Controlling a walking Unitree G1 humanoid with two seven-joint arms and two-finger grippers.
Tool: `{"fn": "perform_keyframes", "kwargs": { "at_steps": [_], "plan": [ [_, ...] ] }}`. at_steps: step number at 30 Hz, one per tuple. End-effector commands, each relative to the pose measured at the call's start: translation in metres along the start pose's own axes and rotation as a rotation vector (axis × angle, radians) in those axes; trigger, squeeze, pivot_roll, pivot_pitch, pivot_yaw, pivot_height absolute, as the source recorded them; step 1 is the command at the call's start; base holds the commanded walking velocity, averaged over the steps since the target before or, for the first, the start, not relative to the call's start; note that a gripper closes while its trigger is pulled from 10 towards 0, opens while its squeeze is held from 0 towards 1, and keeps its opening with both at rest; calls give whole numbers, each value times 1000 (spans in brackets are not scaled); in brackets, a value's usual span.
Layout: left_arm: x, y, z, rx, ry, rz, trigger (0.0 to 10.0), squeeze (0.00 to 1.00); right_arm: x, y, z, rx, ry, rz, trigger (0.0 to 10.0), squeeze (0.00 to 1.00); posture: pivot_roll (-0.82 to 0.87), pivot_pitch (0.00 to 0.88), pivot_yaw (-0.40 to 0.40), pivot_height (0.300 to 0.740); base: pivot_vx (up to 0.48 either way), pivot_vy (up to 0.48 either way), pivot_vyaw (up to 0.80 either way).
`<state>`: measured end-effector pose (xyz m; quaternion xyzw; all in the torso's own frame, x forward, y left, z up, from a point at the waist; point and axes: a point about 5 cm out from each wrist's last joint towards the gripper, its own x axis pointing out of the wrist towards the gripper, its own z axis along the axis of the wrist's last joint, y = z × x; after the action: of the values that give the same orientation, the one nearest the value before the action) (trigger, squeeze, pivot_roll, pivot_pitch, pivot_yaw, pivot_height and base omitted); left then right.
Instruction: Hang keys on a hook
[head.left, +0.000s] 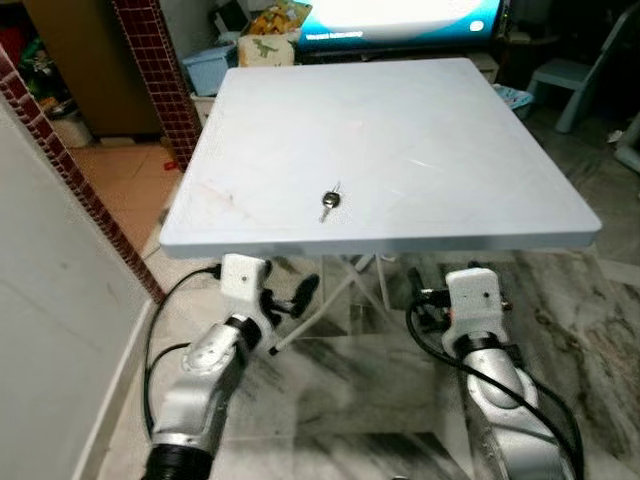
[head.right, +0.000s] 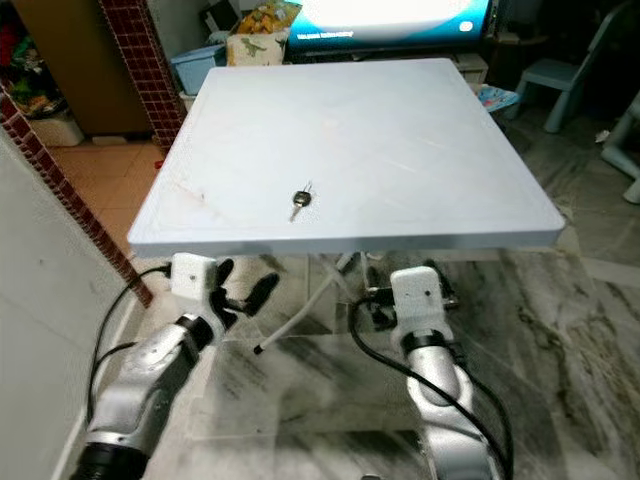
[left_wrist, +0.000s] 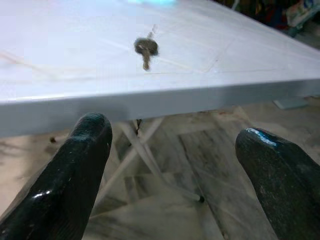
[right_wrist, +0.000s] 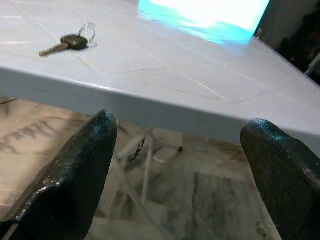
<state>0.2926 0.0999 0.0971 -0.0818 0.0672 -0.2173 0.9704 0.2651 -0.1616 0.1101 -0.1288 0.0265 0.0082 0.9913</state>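
Key (head.left: 330, 201) lay flat on tabletop (head.left: 420, 130), near front edge. Left gripper (left_wrist: 175, 165) and right gripper (right_wrist: 180, 170) in front of edge, fingers apart, empty. Risk: flat key slipping off during pinch.

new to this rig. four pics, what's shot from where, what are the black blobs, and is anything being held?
It is a humanoid robot with two silver arms, each ending in an end effector of two long black fingers. The two wide pictures come from a stereo camera on its head, looking down at a white table. The other two come from cameras on the wrists, looking along the fingers, so the black blobs are the fingers themselves.

The left end effector and right end effector both sit low, just in front of the table's near edge, fingers spread apart, holding nothing.

On the table, near that edge, lies a key on a ring. Nothing touches it. Beyond the table a screen glows. I cannot make out a hook.
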Motion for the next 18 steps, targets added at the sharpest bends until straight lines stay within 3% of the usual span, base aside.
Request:
{"fn": "perform_keyframes", "kwargs": {
  "at_steps": [1,5,8,18],
  "plan": [
    [-6,19,6,48,-37,116,10000,0,-2,6,10,0,-50,39,10000,0,-69,74,46,740,0,0,0],
    [-19,43,14,122,-92,267,10000,0,-7,7,15,-38,-84,73,10000,0,-67,74,41,740,0,0,0],
    [-24,51,15,137,-92,296,10000,0,-7,7,16,-40,-85,72,10000,0,-63,73,37,740,0,0,0],
    [-32,52,7,130,-64,270,10000,0,-4,9,25,-16,-104,58,10000,0,-56,72,49,740,0,0,0]
  ]
}}
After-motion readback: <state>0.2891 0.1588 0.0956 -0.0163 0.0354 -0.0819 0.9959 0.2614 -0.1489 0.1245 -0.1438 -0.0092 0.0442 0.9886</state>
